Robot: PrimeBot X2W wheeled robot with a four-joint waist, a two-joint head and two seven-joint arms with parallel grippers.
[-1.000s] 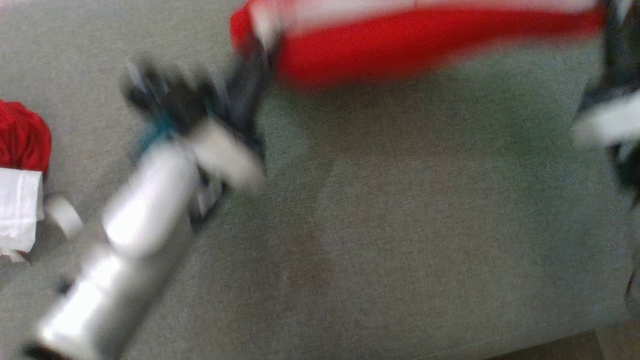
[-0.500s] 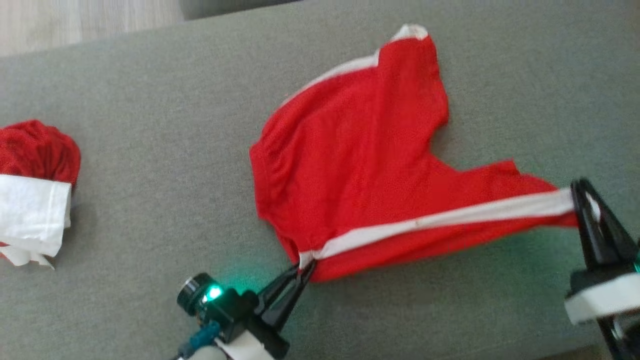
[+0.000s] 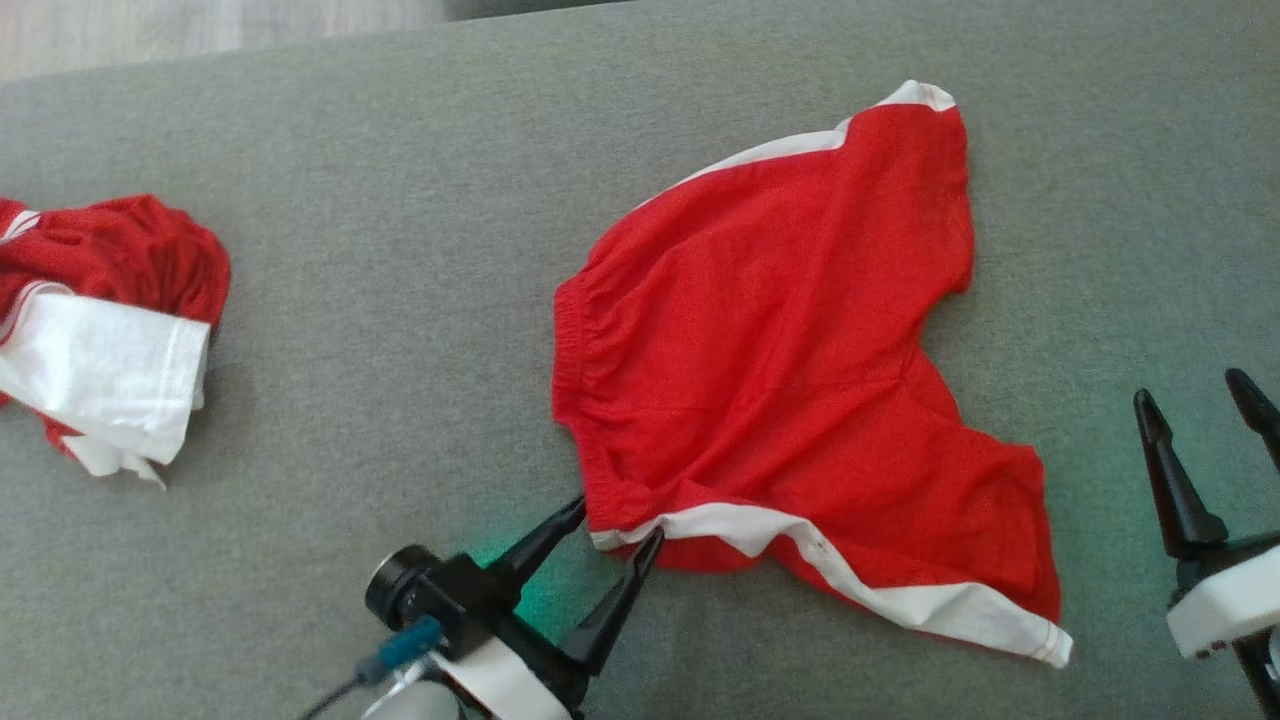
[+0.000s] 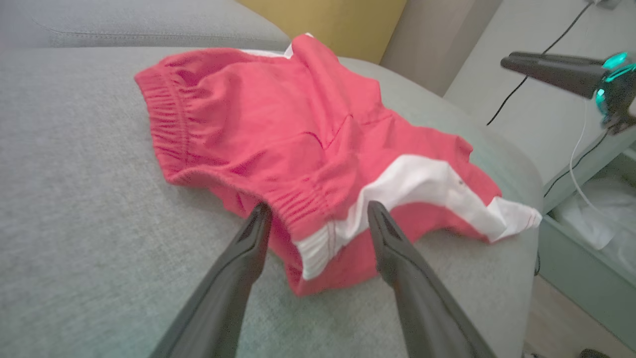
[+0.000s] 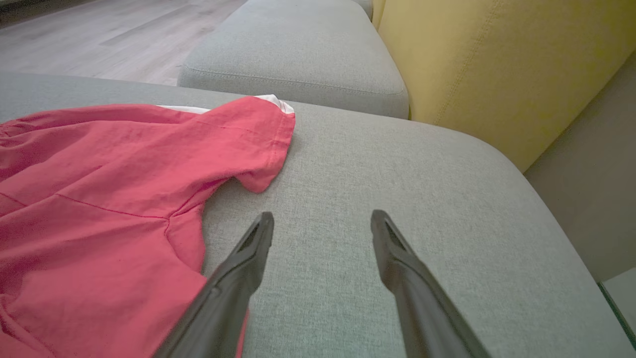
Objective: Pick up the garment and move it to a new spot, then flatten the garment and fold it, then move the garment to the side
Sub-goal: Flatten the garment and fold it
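The garment [image 3: 780,340] is a pair of red shorts with white side stripes, lying spread on the grey cushion [image 3: 400,200]. Its elastic waistband faces left and its two legs point right. My left gripper [image 3: 618,517] stands open at the near waistband corner. In the left wrist view its fingers [image 4: 319,206] straddle the white stripe end of the shorts [image 4: 278,134] without pinching it. My right gripper [image 3: 1188,386] is open over bare cushion, just right of the near leg. In the right wrist view the shorts [image 5: 99,199] lie left of its spread fingers [image 5: 323,214].
A second crumpled red and white cloth [image 3: 100,320] lies at the cushion's left end. Wooden floor [image 3: 200,30] shows beyond the far edge. Another grey cushion [image 5: 298,54] and a yellow backrest [image 5: 497,64] lie past the shorts. A pale bin [image 4: 586,233] sits off the cushion's end.
Both grippers have opened and let go of the shorts. The near edge, stretched between them half a second ago, now lies slack on the cushion. The head camera has shifted slightly.
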